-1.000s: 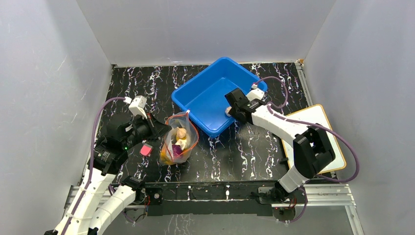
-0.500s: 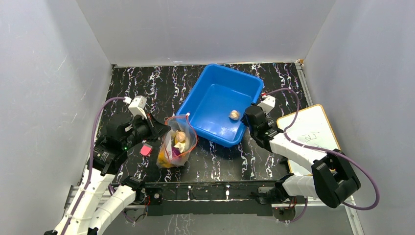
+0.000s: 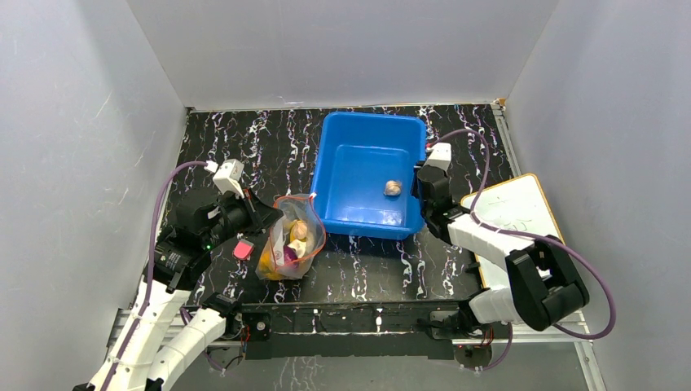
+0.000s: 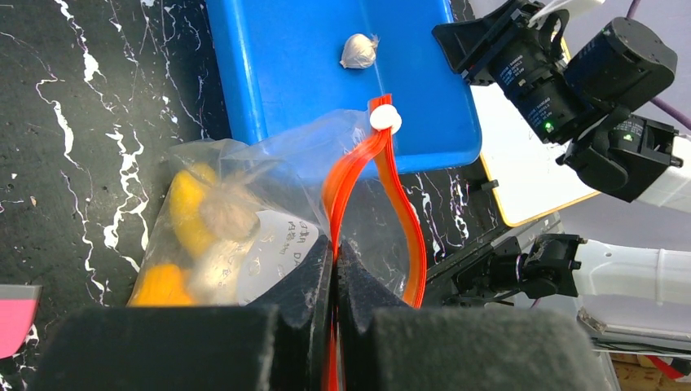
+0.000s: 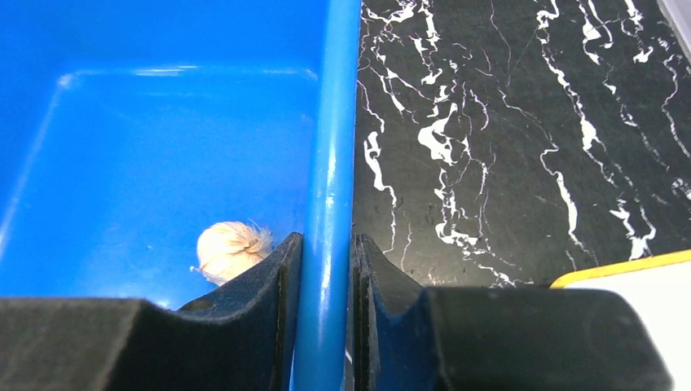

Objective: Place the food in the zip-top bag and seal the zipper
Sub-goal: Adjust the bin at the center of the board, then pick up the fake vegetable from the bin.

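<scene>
Lower left of centre, our left gripper [image 4: 334, 248] pinches the red-orange zipper strip [image 4: 332, 208] of the clear, crinkly zip-top bag [image 3: 285, 244]. We judge the bag limp and slippery, best held by that strip. Our right gripper [image 5: 326, 269] clamps the blue plastic bin [image 5: 330, 122].
</scene>
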`<state>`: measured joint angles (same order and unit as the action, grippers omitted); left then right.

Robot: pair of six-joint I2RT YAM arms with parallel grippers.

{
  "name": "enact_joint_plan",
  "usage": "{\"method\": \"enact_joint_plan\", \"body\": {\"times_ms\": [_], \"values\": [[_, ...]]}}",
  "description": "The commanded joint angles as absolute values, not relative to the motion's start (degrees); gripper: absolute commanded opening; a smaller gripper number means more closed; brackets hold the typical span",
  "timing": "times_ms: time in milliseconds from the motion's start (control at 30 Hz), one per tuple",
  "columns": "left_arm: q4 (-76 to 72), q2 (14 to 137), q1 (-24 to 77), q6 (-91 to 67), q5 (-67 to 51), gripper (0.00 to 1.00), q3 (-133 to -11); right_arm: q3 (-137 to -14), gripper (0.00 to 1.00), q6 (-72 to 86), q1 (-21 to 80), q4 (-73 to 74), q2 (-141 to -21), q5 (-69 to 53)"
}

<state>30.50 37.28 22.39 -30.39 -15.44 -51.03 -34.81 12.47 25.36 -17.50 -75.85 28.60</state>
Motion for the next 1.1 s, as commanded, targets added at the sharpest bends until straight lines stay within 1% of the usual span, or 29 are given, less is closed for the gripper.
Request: {"method": "enact_joint_plan", "body": {"times_ms": [0,33,200,300,400,467,500,633,733,833,1067], "values": [[29.99,36.74,22.57,-29.62,-15.4,0.0,-53.7,-41.88,0.19,8.56,25.18,-16.16,-77.02,27.93],[30.03,36.74,22.59,-29.62,-15.46,0.0,-53.7,-43.39,0.27,9.22,25.2,-13.35,-77.4,27.8],[30.38,36.66,22.59,-29.66,-15.36,0.0,-54.22,-53.96,0.56,13.66,25.17,6.36,-79.47,28.86],[30.66,36.56,22.54,-29.77,-15.2,0.0,-54.81,-59.68,0.68,15.1,25.22,14.99,-80.58,27.95],[30.89,36.35,22.59,-29.95,-15.33,0.0,-55.19,-64.04,0.75,15.45,25.27,20.27,-81.31,24.47],[30.86,36.3,22.59,-29.89,-15.63,0.0,-55.21,-66.26,0.76,15.55,25.36,22.79,-81.61,22.82],[31.05,36.3,22.59,-29.74,-15.64,0.0,-55.21,-67.29,0.74,15.6,25.46,23.8,-81.81,22.4],[31.81,36.15,22.59,-29.44,-15.56,0.0,-55.04,-70.54,0.58,15.13,27.43,26.04,-83.5,21.59],[31.9,35.8,22.58,-29.44,-15.56,0.0,-54.93,-71.48,0.53,14.04,29.63,26.43,-85.51,22.09],[32.09,35.6,22.59,-29.53,-15.47,0.0,-55.16,-72.12,0.53,13.48,31.16,26.79,-88.21,23.8],[33.17,35.03,22.58,-29.34,-15.08,0.0,-55.55,-73.9,0.57,11.76,31.66,26.98,-96.09,25.71]]}}
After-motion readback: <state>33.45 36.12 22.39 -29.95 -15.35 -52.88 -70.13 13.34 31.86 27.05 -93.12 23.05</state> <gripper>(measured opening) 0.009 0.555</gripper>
